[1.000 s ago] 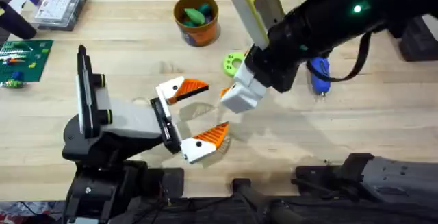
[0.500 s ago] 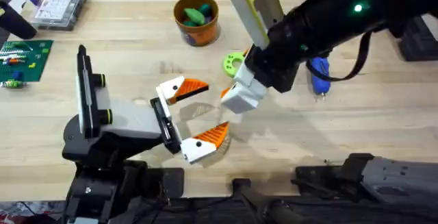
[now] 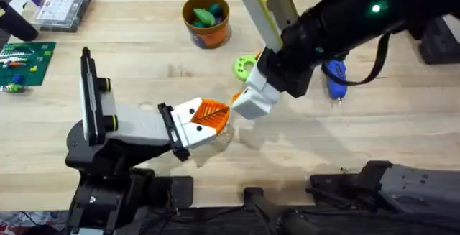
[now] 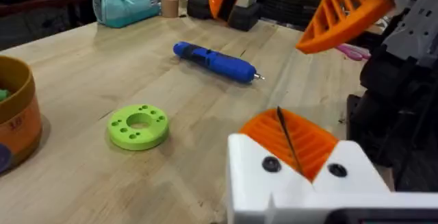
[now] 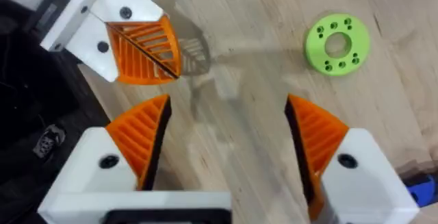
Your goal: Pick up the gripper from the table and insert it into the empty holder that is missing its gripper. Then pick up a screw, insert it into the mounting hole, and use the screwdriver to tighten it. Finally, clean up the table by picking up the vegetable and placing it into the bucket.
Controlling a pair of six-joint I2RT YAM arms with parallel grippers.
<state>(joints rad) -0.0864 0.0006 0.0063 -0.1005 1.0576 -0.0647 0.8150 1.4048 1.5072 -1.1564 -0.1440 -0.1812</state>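
Far left edge: a green circuit board (image 3: 25, 61) and a clear parts box (image 3: 63, 5) sit at about 10 o'clock on the table (image 3: 144, 41), the board partly cut off by the frame.
Left arm: the left gripper (image 3: 203, 117) lies near the table's centre, its two orange pads pressed flat together with nothing between them; the left wrist view shows the same pads (image 4: 291, 138) meeting along a thin dark seam.
The holder: a light grey arm body (image 3: 129, 123) with a black upright bar (image 3: 88, 95) at 8 o'clock; its base is lost in dark shapes at the near edge.
The bucket: orange-brown, yellowish rim (image 3: 206, 19), at 12 o'clock, with the vegetable (image 3: 205, 14) already inside; a bluish piece beside it is hard to identify.
Green ring: a flat disc (image 5: 337, 44) just right of centre, partly covered from overhead by the right arm.
Right arm: the right gripper (image 5: 226, 148) hovers just right of the closed left pads, fingers spread wide and empty, bare wood between them.
The screwdriver: blue (image 4: 215, 61), at 2 o'clock, half hidden from overhead by the dark arm.
Open room: bare wood along the middle of the right edge.
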